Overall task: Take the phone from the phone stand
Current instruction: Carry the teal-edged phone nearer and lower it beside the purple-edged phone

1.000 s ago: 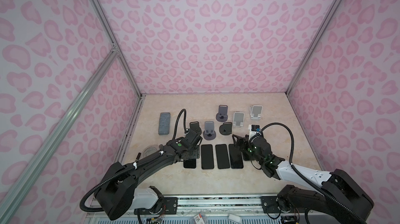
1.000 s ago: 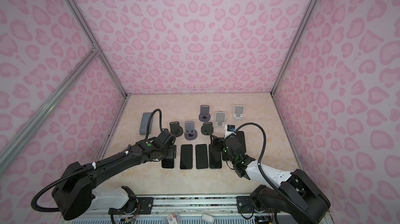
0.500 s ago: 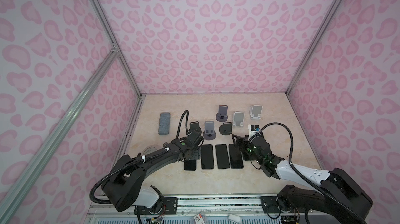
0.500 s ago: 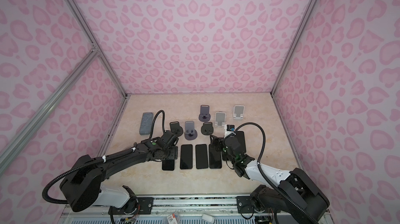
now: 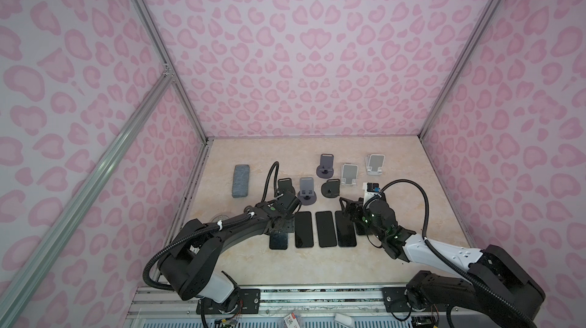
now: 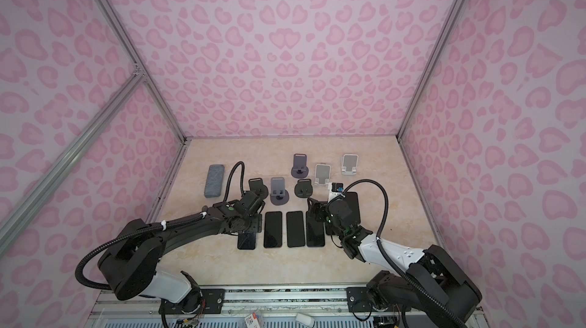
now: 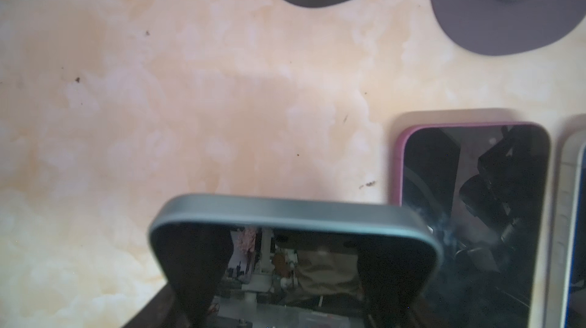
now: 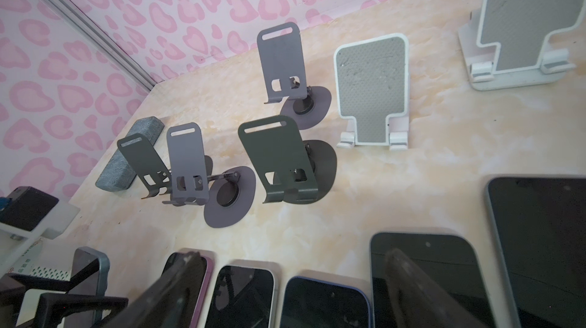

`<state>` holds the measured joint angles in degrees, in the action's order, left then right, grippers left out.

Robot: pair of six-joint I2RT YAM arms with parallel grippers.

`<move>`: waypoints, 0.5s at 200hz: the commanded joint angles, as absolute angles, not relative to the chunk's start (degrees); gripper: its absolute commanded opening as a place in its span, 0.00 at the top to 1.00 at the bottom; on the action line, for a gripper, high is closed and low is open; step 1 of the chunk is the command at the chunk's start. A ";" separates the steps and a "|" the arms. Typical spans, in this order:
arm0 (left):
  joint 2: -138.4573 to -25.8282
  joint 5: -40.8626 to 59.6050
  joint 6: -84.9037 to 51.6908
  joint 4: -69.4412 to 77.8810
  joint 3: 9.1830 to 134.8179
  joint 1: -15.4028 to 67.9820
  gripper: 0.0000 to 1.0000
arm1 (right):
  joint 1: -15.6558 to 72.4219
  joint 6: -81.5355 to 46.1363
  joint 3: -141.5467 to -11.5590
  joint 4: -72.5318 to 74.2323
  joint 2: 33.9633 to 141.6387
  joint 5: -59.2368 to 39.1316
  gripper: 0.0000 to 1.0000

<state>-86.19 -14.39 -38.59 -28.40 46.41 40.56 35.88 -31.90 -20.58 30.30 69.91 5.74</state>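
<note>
Phone (image 7: 295, 212) with the grey-green rim is off its perch. It sits clamped in the left tool (image 5: 280, 227) at the left end of the row of phones (image 5: 325, 229), toward the front edge of the tabletop (image 5: 285, 266) and just beside the pink-cased phone (image 7: 472, 183). All six phone stands (image 8: 279, 158), grouped nearer the back edge, are bare, so the lift-off looks done. What remains is probably the set-down and release.

Its long axis runs front to back, in line with its neighbours, screen up, with one short end toward the stands. That end seems raised a little; I cannot tell whether the front end touches the tabletop. The right tool (image 5: 348, 209) hangs spread and empty over the right part of the row.

I judge the phone a stiff, flat slab, fairly dense for its size, with a glossy glass face that could crack if dropped. The smooth rim is probably slippery, so the safest hold is across the two long edges near the middle, never on the glass. It wants lowering flat, without knocking the pink-cased phone.
</note>
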 commanded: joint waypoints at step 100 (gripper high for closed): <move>-90.09 -15.52 -40.30 -24.26 47.46 40.60 0.32 | 35.90 -31.56 -21.09 29.62 69.69 5.89 0.08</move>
<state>-89.23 -15.14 -39.03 -26.83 46.94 40.56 35.88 -31.88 -21.02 30.13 69.87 5.52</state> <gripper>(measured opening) 0.765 0.921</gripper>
